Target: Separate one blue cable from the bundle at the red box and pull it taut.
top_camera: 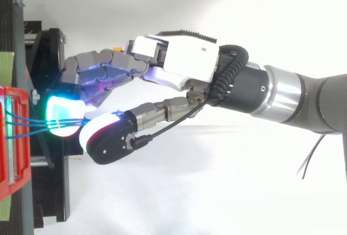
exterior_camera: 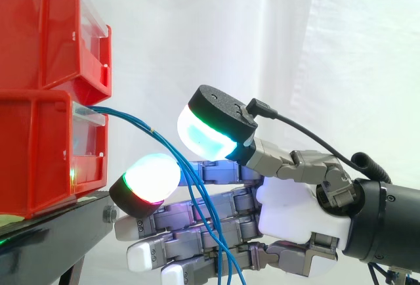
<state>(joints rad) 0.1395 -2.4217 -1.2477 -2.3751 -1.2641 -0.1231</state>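
Blue cables (exterior_camera: 128,119) first, since they're nearest you in the side view. A handful of thin strands come out of the front of the lower red box (exterior_camera: 39,153) and run out toward the hand (exterior_camera: 295,209). From there they droop in loose curves across the front of its fingers. From above you see them lying close together, just about parallel, from the box to the glowing finger pad (top_camera: 60,120).

My read is that they're light, floppy and a bit slick, so they'll follow whatever nudges them and slide through a lazy pinch. Bunched like that, you'd easily catch two. I'd go for the outermost strand, on the short straight stretch between the box and the pads, where they aren't sagging yet.

The hand isn't clamped on anything as far as I can tell. Its fingers lie mostly straight, and the thumb pad (exterior_camera: 210,131) sits above the finger pad with a visible gap between them. The strands pass through that gap. Whether one actually touches a pad, I can't say.

Behind that, a second red box (exterior_camera: 46,29) is stacked on the lower one. Both sit on the black stand (exterior_camera: 46,239), which is your surface here. Farthest back is the white curtain (exterior_camera: 328,48), a plain backdrop.
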